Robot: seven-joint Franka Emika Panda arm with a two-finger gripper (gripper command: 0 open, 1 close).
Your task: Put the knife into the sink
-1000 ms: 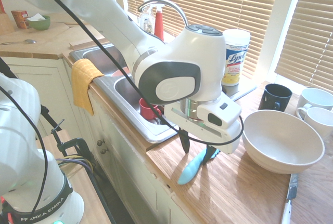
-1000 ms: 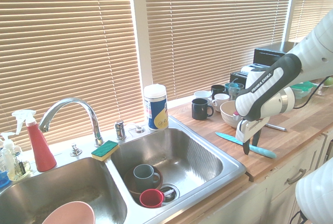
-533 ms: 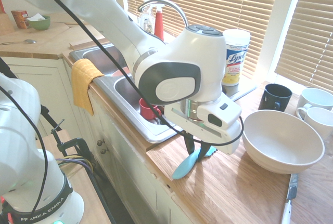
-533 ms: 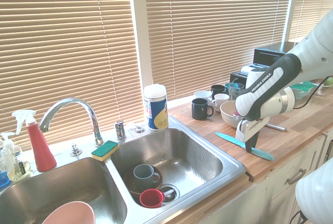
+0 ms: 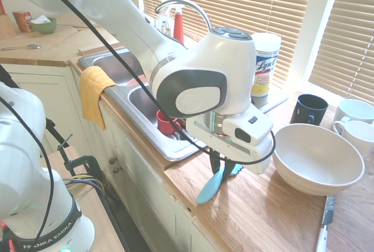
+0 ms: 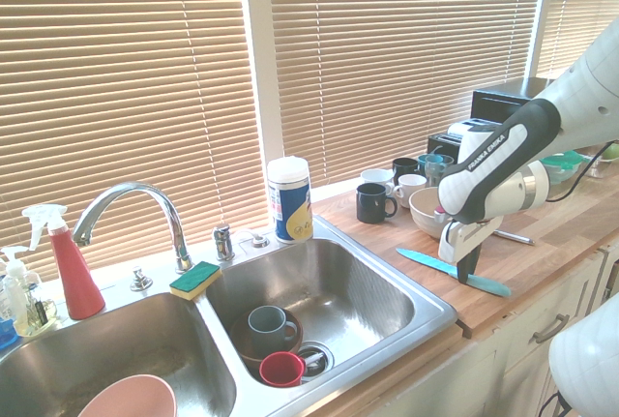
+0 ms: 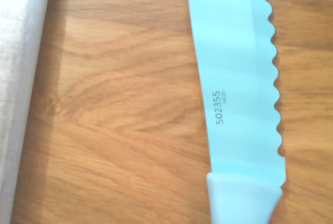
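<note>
In right-hand sink basin: mugs; gripper closed on turquoise knife.

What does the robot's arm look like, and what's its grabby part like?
The arm is smooth and white with rounded parts and dark grey patches. It has "FRANKA EMIKA" written on it, and a black cable runs along it. The gripper has a boxy white body, with a silvery ring above it and two dark, narrow jaws.
</note>
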